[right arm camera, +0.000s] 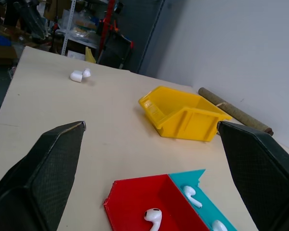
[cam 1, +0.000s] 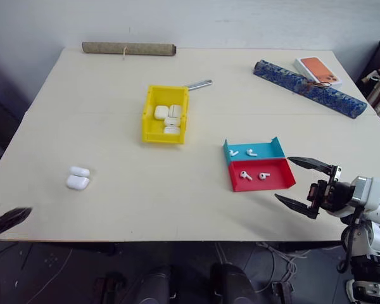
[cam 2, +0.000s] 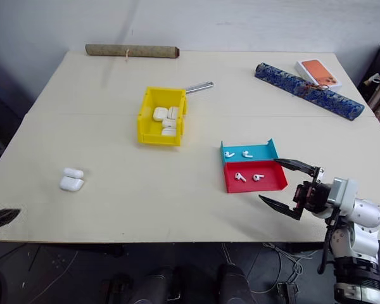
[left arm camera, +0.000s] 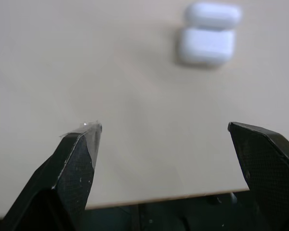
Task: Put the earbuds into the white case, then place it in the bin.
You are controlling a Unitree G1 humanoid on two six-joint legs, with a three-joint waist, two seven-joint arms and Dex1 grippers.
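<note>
Right wrist view looks along the right gripper [right arm camera: 151, 139], its two black fingers spread wide with nothing between them. It hangs just beside the red-and-teal tray [cam 1: 269, 182], which serves as the landmark for what follows. Four earbuds [cam 1: 246, 175] lie in the tray: two in the red half near the gripper, two in the teal half beyond.

Past the tray's far left corner stands the yellow bin [cam 1: 149, 120], upright and open-topped, already holding a few white cases. A short metal rod [cam 1: 198, 84] pokes out from behind it.

Well to the left of the tray, near the table's front edge, sits the white case [cam 1: 77, 178] with its lid flipped open, apparently empty. The left gripper [left arm camera: 166, 139] hovers short of that case, fingers also spread wide, gripping nothing.

Far beyond the tray, a brown roll [cam 1: 128, 48] lies along the back edge of the table [cam 1: 114, 209]. To the tray's far right are a blue patterned roll [cam 1: 309, 88] and an orange-and-white box [cam 1: 317, 70].

By the look of things, this round has barely begun: no earbud is lifted, none is in the open case, and that case is not yet binned.

In the head views the left gripper is cut off at the picture edge and smeared. How many cases the bin holds is hard to count
</note>
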